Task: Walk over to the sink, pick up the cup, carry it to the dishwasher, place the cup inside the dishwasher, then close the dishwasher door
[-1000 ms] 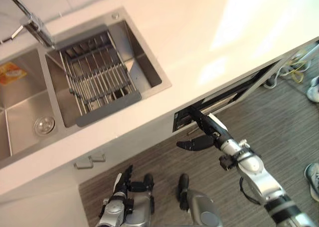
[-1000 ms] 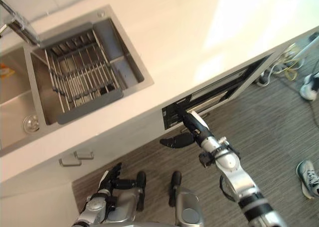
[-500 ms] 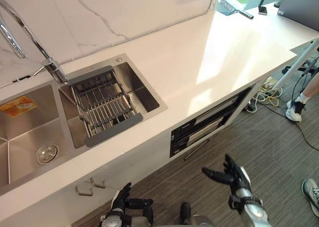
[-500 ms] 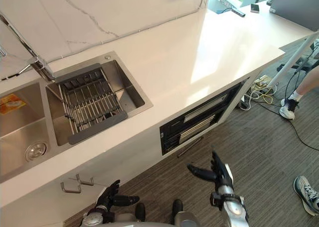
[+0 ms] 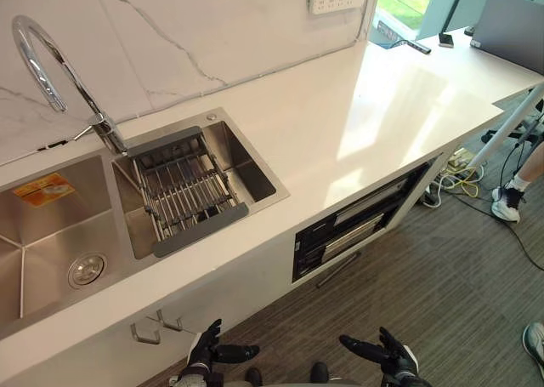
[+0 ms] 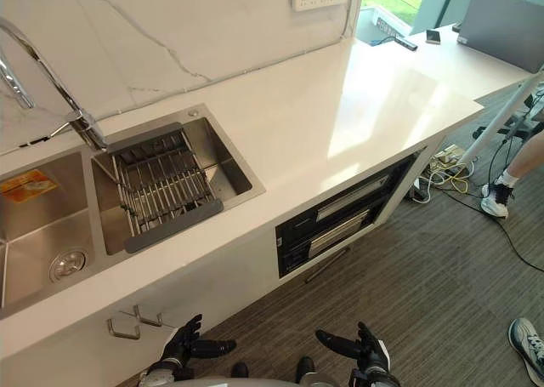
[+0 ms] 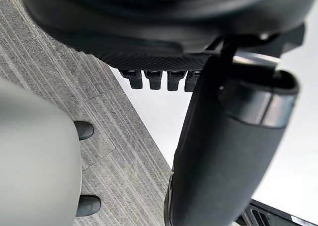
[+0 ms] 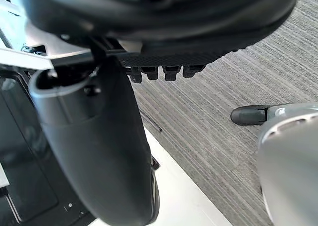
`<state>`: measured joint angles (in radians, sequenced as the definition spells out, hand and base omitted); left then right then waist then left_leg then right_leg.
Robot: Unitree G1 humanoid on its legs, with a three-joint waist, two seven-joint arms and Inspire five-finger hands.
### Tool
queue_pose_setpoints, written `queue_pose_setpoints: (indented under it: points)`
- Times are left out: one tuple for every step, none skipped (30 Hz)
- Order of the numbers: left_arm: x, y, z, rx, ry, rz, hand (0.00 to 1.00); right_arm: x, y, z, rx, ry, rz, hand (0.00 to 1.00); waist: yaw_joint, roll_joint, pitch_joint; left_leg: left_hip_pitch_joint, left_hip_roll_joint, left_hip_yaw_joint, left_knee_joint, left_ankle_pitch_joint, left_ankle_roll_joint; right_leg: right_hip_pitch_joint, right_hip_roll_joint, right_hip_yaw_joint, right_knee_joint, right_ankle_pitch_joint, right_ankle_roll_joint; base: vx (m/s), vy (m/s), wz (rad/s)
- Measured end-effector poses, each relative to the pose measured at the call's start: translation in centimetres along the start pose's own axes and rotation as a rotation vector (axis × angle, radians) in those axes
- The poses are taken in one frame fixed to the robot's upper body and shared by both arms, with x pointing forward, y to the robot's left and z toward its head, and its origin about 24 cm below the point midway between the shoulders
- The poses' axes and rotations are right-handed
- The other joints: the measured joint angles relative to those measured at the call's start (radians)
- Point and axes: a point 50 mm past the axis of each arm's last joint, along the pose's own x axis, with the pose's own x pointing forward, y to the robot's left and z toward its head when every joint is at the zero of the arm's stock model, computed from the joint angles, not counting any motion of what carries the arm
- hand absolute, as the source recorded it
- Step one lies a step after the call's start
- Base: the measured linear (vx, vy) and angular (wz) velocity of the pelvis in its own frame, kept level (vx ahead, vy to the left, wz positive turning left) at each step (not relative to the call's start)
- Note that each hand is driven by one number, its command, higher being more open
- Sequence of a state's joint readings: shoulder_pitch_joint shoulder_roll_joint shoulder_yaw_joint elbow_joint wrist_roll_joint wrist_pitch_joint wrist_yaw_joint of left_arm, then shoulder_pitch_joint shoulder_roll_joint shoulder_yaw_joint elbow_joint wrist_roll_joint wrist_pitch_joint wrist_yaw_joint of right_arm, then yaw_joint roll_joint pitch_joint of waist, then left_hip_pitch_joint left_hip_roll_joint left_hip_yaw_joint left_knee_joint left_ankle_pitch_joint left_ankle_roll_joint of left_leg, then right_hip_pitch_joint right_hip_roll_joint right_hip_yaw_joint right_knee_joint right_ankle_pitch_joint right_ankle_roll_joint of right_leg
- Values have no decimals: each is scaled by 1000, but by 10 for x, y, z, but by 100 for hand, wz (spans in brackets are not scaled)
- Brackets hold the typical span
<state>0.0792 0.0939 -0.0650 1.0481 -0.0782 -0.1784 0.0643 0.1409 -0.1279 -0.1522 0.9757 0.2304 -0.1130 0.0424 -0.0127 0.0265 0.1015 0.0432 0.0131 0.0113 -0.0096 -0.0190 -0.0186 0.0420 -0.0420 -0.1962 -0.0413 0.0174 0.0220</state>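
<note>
Both hands are low in front of the bench [image 5: 365,98], over the grey striped floor [image 5: 450,276]. The left hand [image 5: 207,353] has its fingers spread and relaxed, holding nothing. The right hand [image 5: 388,358] is the same, fingers fanned out loose, thumb pointing toward the left hand, nothing in it. The two hands are apart from each other and clear of the bench front.

Up on the bench, the steel sink [image 5: 248,159] has two basins. The right basin carries a wire draining rack [image 5: 183,196]; the left one shows a round drain [image 5: 86,270] and an orange sticker [image 5: 42,189]. The curved tap [image 5: 49,62] rises behind them.

The dishwasher [image 5: 357,227] sits under the bench, right of the sink, its dark front upright and about level with the bench face. Where the cup is, I cannot tell. Over to the right a person's leg and shoe [image 5: 508,205] stand among loose cables [image 5: 463,170].
</note>
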Motion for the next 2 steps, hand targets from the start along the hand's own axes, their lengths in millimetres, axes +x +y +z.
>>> queue_pose_setpoints:
  points:
    - [0,0,-1,-1,6,2,100,1,2,-1,-3,9,5,100,0,-1,-1,2,0,-2,-6,3,0,0,0,-2,-1,0,0,0,0,0]
    - [0,0,-1,-1,7,2,100,1,4,-1,-10,13,9,100,0,-1,-2,2,0,-3,-9,5,0,0,0,-3,-1,0,0,0,0,0]
